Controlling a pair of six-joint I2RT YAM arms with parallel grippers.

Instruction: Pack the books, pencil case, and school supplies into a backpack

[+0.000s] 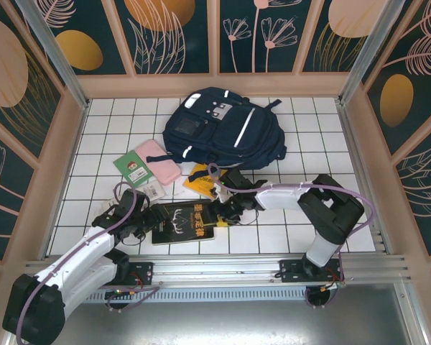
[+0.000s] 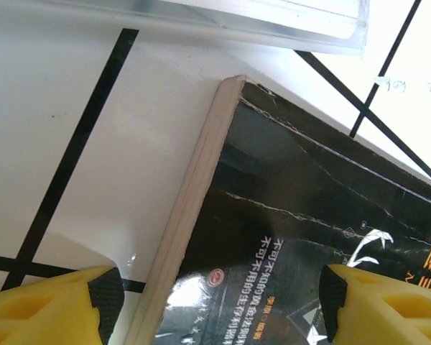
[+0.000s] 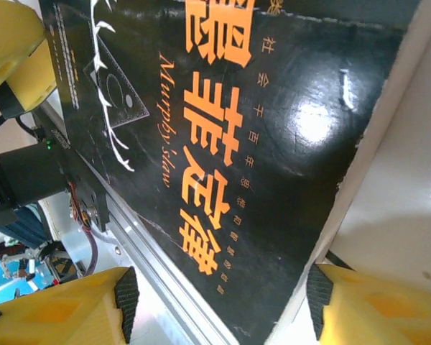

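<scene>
Black paperback book with orange title lies at the table's near edge between left gripper and right gripper; large navy fabric backpack sits toward the far edge. Left wrist view: yellow fingers gape astride the book's corner, gripping nothing. Right wrist view: its fingers gape likewise.

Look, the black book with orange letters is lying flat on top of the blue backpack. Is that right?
No. The black book with orange letters is lying flat on the white tiled table, not on top of the blue backpack, which sits farther back. The top external view shows it.
</scene>
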